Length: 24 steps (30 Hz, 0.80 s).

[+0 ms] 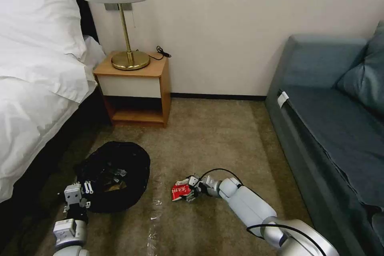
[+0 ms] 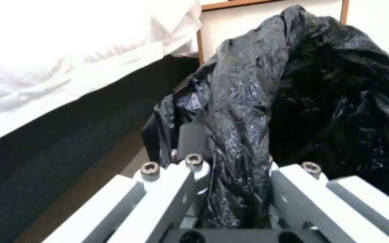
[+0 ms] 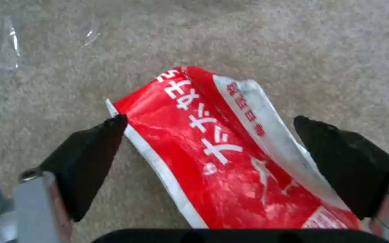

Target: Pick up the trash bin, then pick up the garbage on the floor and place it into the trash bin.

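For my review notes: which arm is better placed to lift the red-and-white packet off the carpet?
The right. The right gripper has its jaws open on either side of the red-and-white packet, while the left gripper is shut on the trash bin liner.

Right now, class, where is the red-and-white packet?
In the head view the red-and-white packet lies on the carpet between the right gripper's open fingers, right of the black-lined trash bin that the left gripper holds.

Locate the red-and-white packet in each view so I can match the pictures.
Head view: red-and-white packet on the carpet, low centre, at the right gripper.
Left wrist view: not in it.
Right wrist view: packet between the open fingers.
Shared landmark: the carpet.
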Available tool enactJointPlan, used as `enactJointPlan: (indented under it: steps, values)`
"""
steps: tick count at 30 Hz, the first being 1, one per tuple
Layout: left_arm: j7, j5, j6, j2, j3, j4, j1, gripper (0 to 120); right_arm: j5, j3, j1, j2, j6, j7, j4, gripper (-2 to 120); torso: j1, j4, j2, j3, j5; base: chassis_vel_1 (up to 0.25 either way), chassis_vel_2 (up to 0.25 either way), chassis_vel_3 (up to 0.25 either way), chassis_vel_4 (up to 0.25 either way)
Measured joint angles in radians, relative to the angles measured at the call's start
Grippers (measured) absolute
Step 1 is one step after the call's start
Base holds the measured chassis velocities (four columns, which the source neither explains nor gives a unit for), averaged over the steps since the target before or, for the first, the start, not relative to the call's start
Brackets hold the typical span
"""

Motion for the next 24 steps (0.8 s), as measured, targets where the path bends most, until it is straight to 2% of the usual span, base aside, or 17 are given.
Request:
enactJointPlan:
  steps: [1,2,4,6,8,9,11,15,17,18,20,22,24]
  values:
    - [0.001,-0.001,0.0,-0.001,0.0,-0.001,0.001,4,0.0,0.003,0.002,0.005,-0.002,-0.002,-0.006,86,0.0,0.0001,0.0,0.0,0.0,0.0,0.0,0.0,0.0]
    - [0.001,-0.001,0.0,-0.001,0.0,-0.001,0.001,4,0.0,0.003,0.002,0.005,-0.002,-0.002,-0.006,86,0.0,0.0001,0.0,0.0,0.0,0.0,0.0,0.0,0.0]
    - [0.003,-0.001,-0.002,-0.005,-0.001,-0.001,0.002,4,0.001,0.006,0.003,0.006,-0.003,-0.007,-0.012,75,0.0,0.0,0.0,0.0,-0.0001,0.0,0.0,0.0,0.0]
    - [0.003,-0.002,-0.004,-0.005,-0.001,-0.001,0.003,4,0.002,0.009,0.002,0.004,-0.004,-0.009,-0.013,71,0.0,0.0,0.0,0.0,-0.0001,0.0,0.0,0.0,0.0]
    - [0.004,-0.003,-0.006,-0.006,0.0,-0.002,0.005,4,0.003,0.015,-0.002,-0.001,-0.005,-0.011,-0.015,61,0.0,0.0,0.0,0.0,0.0,0.0,0.0,0.0,0.0]
    - [0.004,-0.003,-0.006,-0.006,0.0,-0.002,0.005,4,0.003,0.015,-0.002,-0.001,-0.005,-0.011,-0.015,61,0.0,0.0,0.0,0.0,0.0,0.0,0.0,0.0,0.0]
    - [0.004,-0.005,-0.009,-0.007,-0.001,-0.003,0.008,4,0.003,0.019,-0.005,-0.006,-0.005,-0.012,-0.016,50,0.0,0.0,0.0,0.0,-0.0001,0.0,0.0,0.0,0.0]
    - [0.004,-0.006,-0.01,-0.01,-0.001,-0.005,0.011,4,0.012,0.022,-0.007,-0.007,-0.005,-0.018,-0.016,40,0.0,0.0,0.0,0.0,0.0,0.0,0.0,0.0,0.0]
    - [0.004,-0.006,-0.012,-0.014,0.0,-0.006,0.011,4,0.019,0.022,-0.01,-0.005,-0.006,-0.02,-0.012,28,0.0,0.0,0.0,0.0,-0.0001,0.0,0.0,0.0,0.0]
    - [0.004,-0.006,-0.012,-0.014,0.0,-0.006,0.011,4,0.019,0.022,-0.01,-0.005,-0.006,-0.02,-0.012,28,0.0,0.0,0.0,0.0,-0.0001,0.0,0.0,0.0,0.0]
    - [0.004,-0.005,-0.014,-0.015,0.001,-0.008,0.013,4,0.02,0.022,-0.011,0.003,-0.006,-0.02,-0.012,16,0.0,0.0,0.0,0.0,0.0,0.0,0.0,0.0,0.0]
    - [0.004,-0.006,-0.014,-0.015,0.001,-0.01,0.014,4,0.02,0.022,-0.011,0.005,-0.006,-0.02,-0.013,13,0.0,0.0,0.0,0.0,0.0,0.0,0.0,0.0,0.0]
    - [0.004,-0.008,-0.017,-0.015,-0.004,-0.014,0.019,4,0.02,0.021,-0.011,0.01,-0.006,-0.02,-0.015,2,0.0,0.0,0.0,0.0,0.0,0.0,0.0,0.0,0.0]
